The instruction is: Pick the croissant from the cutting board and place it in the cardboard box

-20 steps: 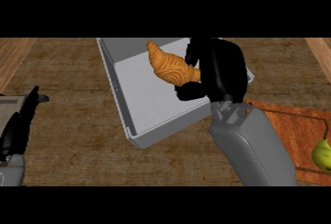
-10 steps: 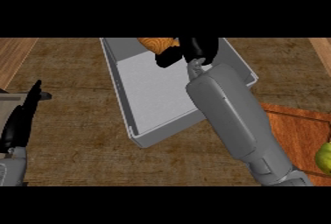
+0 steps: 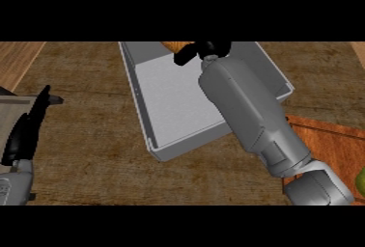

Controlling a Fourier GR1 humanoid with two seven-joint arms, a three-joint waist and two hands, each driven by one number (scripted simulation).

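The grey box (image 3: pixel 178 140) lies open on the counter, running from the middle to the top of the head view. Over its far end my right hand (image 3: pixel 206 49) is curled round the croissant (image 3: pixel 175 46), of which only a small orange-brown piece shows at the top edge. My right forearm (image 3: pixel 249 116) stretches across the box and hides its right side. The wooden cutting board (image 3: pixel 324 144) sits at the right. My left hand (image 3: pixel 28 128) rests open at the left edge, fingers up.
A green fruit (image 3: pixel 360 181) peeks in at the right edge on the cutting board. Lighter wood strips (image 3: pixel 18 60) border the dark counter at the left and at the top right.
My right hand has carried the croissant farther away, from over the box's middle to its far end at the top edge. The forearm now covers more of the box. The left hand stayed put.
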